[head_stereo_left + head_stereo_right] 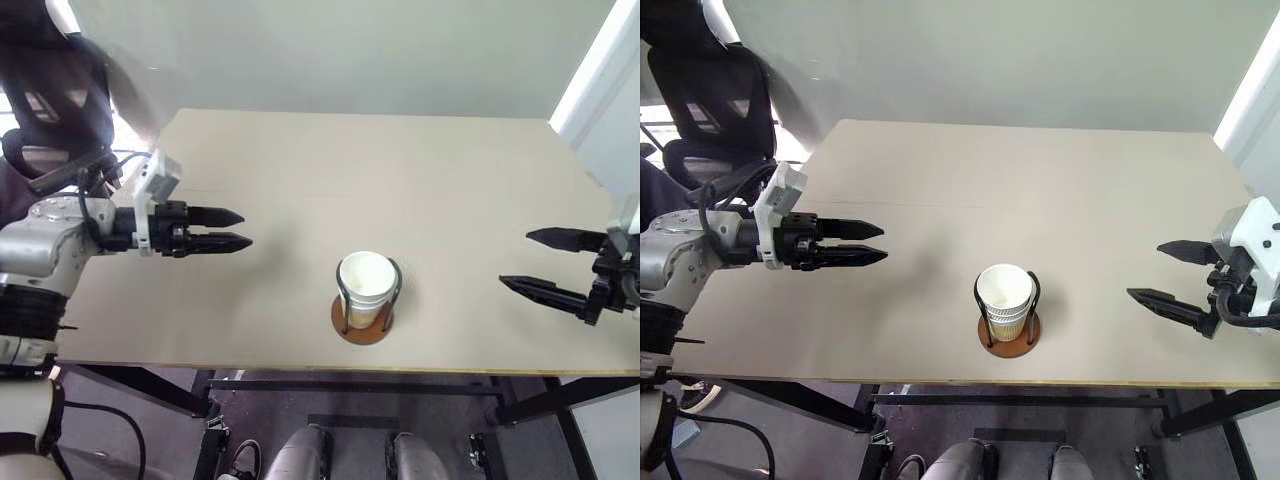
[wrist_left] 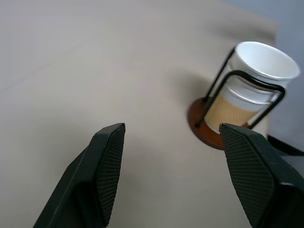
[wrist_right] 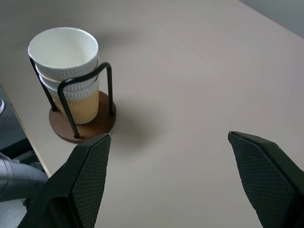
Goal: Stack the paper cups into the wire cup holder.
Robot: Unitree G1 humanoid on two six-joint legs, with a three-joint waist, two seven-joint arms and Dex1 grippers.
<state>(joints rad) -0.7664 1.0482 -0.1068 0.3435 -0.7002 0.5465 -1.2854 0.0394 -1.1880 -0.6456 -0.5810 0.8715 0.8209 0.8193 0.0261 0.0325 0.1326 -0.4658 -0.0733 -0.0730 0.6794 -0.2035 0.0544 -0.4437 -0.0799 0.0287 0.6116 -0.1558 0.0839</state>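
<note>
The paper cups point(image 1: 365, 288) sit nested one inside another, white rims up and a yellow-orange lower wall showing, inside the wire cup holder point(image 1: 362, 322), whose brown disc base stands near the table's front edge. From the wrist views the stack point(image 3: 66, 66) and the wire loops point(image 2: 247, 90) rise upright. My left gripper point(image 1: 242, 229) hovers open and empty over the table, well left of the holder. Off to the right, my right gripper point(image 1: 518, 262) also stands open and empty, fingers spread wide.
The beige table point(image 1: 400, 170) carries just the holder. Its front edge runs close below the holder. A black office chair point(image 1: 710, 90) stands behind the table's left corner, and a pale wall rises at the far right.
</note>
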